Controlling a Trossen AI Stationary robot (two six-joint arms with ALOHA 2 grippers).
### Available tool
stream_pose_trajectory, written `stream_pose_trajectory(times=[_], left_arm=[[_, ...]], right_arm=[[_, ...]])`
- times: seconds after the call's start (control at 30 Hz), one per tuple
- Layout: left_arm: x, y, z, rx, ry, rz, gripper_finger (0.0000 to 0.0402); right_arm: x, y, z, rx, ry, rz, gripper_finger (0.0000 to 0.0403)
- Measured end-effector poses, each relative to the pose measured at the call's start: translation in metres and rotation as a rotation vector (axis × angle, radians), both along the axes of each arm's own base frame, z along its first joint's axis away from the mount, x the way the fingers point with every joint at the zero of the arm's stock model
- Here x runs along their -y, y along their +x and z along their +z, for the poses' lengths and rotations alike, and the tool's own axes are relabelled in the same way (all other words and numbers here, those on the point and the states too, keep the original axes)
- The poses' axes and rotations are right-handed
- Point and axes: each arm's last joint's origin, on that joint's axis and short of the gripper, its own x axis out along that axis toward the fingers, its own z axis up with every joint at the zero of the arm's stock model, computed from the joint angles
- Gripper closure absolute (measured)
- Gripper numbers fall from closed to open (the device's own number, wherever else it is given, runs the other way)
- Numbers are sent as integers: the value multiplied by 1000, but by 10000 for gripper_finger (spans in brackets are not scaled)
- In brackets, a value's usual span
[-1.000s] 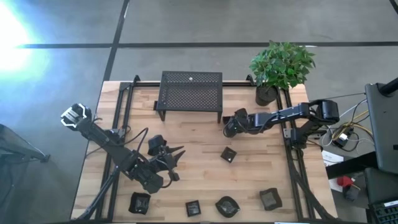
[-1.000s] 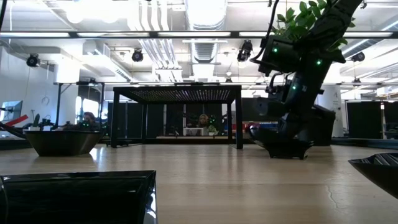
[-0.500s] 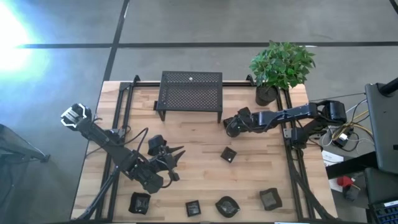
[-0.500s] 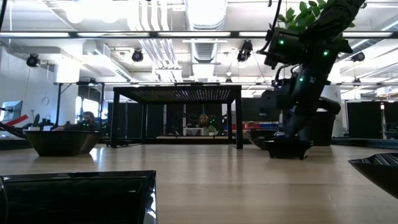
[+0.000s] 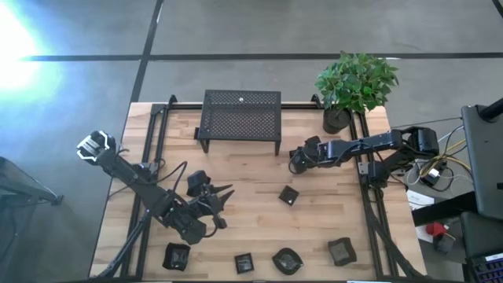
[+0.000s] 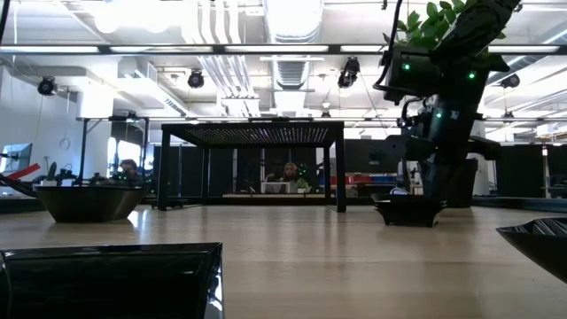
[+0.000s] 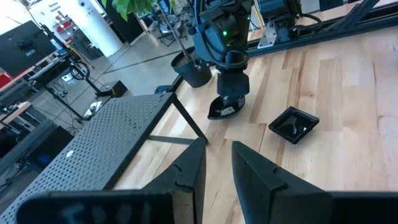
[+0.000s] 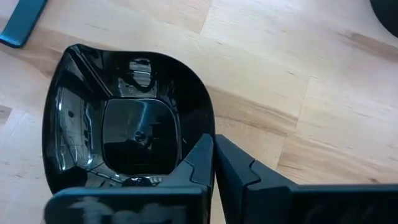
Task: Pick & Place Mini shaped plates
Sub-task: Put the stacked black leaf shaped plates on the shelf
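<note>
Currently clenched on the rim of a glossy black mini plate (image 8: 127,124): right pincer (image 5: 299,160), out on the counter (image 5: 330,212) just in front of the right-hand leg of the black perforated stand (image 5: 241,116), not far from the potted plant (image 5: 354,82). Seen from table height, that plate (image 6: 408,211) sits down on the wood with the arm rising straight above it. Seen past the right wrist, both dark fingers (image 8: 239,168) pressed together over the dish's edge.

Parked near the front left of the counter: left pincer (image 5: 218,200), fingers apart with a gap between them, gripping nothing.

Scattered elsewhere: one small square plate (image 5: 288,196) alone mid-counter, well apart from both arms; four more along the front edge, namely a squarish plate (image 5: 176,255), a smaller square one (image 5: 244,263), a rounded one (image 5: 286,260) and another squarish one (image 5: 341,251).
</note>
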Motion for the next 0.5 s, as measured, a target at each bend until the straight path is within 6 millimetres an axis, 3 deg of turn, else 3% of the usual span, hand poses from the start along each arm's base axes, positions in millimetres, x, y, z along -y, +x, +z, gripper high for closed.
stream_pose_trajectory(times=[0.33,0.5], left_arm=[[0,0,0,1,-1,0,323],[0,0,0,1,-1,0,323]], right_arm=[[0,0,0,2,-1,4,393],[1,4,4,1,-9,44,370]])
